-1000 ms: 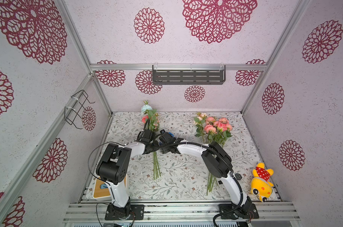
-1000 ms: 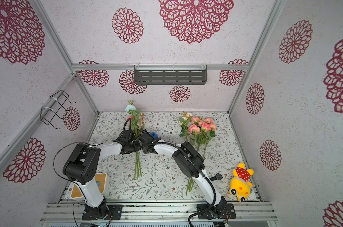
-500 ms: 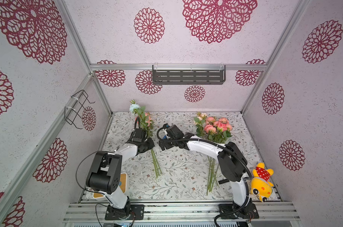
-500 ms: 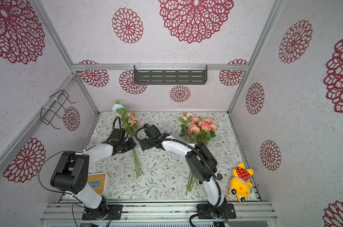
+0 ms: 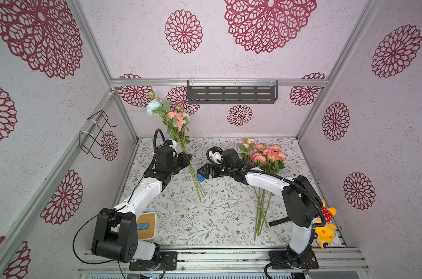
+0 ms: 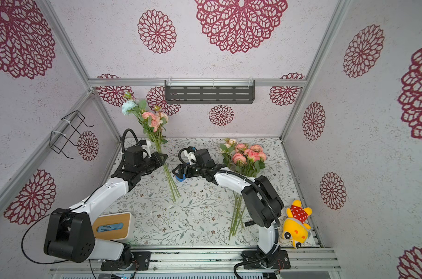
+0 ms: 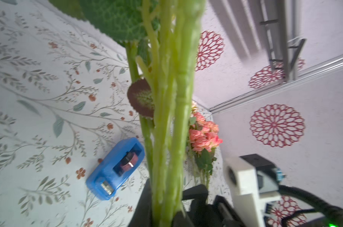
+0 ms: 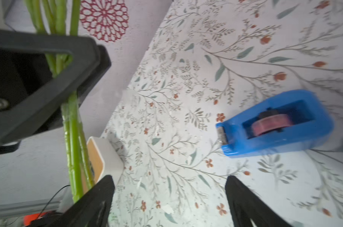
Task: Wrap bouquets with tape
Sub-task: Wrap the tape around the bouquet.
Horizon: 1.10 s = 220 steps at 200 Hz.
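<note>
Left arm [image 5: 146, 193] and right arm [image 5: 263, 180]: white link shells, black joint housings, black cable conduits. Left end effector [image 5: 186, 159], right end effector [image 5: 202, 172]: black, triangular hollow-frame fingers.

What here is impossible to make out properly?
Tape dispenser: in both top views, mostly hidden under the right gripper.
Lying bouquet: stems crossed by the right arm, top views.
Wood-topped box: half behind the left arm.
Held bouquet: stems blurred in left wrist view; any tape unreadable.

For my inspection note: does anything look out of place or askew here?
A yellow plush toy lies at the table's front corner beside the right arm, unrelated to flower wrapping. Nothing looks spilled or damaged.
</note>
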{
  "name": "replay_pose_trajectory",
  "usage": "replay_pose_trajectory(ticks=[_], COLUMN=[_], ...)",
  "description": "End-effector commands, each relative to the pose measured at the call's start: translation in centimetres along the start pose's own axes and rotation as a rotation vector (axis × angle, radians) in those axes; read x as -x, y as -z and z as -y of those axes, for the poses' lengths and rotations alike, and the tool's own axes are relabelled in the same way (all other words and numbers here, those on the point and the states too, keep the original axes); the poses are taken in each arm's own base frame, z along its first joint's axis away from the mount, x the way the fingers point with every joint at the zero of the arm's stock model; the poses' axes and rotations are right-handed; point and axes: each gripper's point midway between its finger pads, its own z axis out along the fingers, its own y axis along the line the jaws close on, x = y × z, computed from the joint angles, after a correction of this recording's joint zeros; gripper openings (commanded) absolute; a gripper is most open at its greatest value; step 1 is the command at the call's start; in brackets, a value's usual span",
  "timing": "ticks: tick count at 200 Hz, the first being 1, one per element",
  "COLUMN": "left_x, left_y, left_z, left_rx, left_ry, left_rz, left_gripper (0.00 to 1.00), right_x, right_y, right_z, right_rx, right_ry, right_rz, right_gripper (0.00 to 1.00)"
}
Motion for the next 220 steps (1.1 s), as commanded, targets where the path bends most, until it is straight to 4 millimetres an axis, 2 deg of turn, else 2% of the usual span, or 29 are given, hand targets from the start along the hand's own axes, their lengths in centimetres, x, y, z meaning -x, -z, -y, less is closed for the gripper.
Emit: replay_pose_trajectory(ticks=[1, 61, 89, 110, 141, 189, 220], left_x=[2.6, 2.4, 2.3, 2.1, 2.4, 3.0, 3.4], left_y=[0.8, 0.5, 0.6, 0.5, 0.2, 0.3, 0.7], left_z=[3.6, 3.7, 3.2, 3.0, 3.5, 4.6, 5.1], left_rx=[-0.140, -0.177, -0.150, -0.141, -0.166, -0.203, -0.227], left_ry=[-0.023, -0.003, -0.011, -0.016, -0.006, 0.017, 0.035], left_rz=[0.080, 0.089, 0.093, 0.083, 0.086, 0.117, 0.137], left_gripper=[0.00, 0.00, 0.00, 0.00, 0.00, 0.00, 0.00], right_x=[3.0, 2.7, 4.3, 4.3, 3.7, 2.2, 1.9], right_y=[1.8, 2.2, 4.9, 5.5, 4.8, 1.5, 0.0], right_z=[-5.9, -6.3, -4.7, -5.0, -6.5, -7.4, -6.8], right_rx=[0.221, 0.260, 0.243, 0.198, 0.235, 0.289, 0.324], right_ry=[0.024, 0.010, -0.031, 0.032, 0.068, 0.061, 0.022], right_rz=[0.083, 0.078, 0.151, 0.118, 0.066, -0.004, -0.007], right_gripper=[0.90, 0.90, 0.90, 0.91, 0.91, 0.86, 0.72])
